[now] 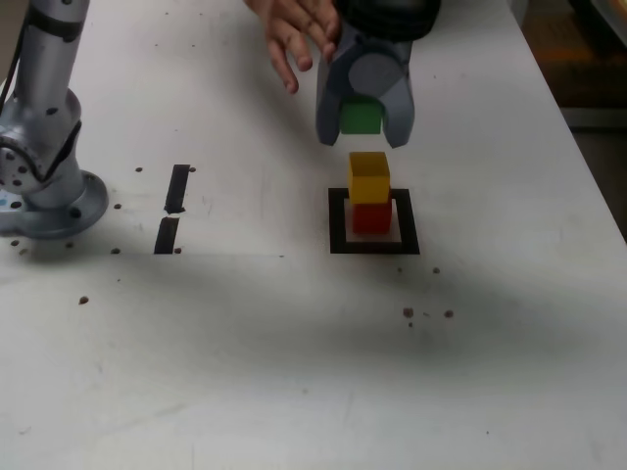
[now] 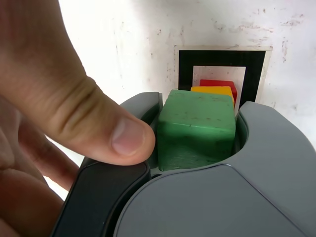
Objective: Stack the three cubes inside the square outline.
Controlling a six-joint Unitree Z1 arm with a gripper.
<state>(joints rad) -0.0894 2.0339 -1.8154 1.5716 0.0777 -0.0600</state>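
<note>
Cubes, three: one green cube (image 1: 360, 117) (image 2: 196, 127) above the square outline (image 1: 373, 249) (image 2: 185, 66), one yellow cube (image 1: 368, 177) (image 2: 212, 90) and one red cube (image 1: 371, 216) (image 2: 217, 83) inside it. Square outlines, one. Short black bars, two (image 1: 177, 188) (image 1: 167, 235), at the exterior view's left of the outline. Hands, one (image 1: 297, 32) (image 2: 54, 118).

Green cube (image 1: 360, 117) (yellow cube (image 1: 368, 177), red cube (image 1: 371, 217))

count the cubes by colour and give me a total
green cube, held in the gripper above the stack: 1
yellow cube, on top of the red one: 1
red cube, inside the square outline: 1
total: 3 cubes
</note>
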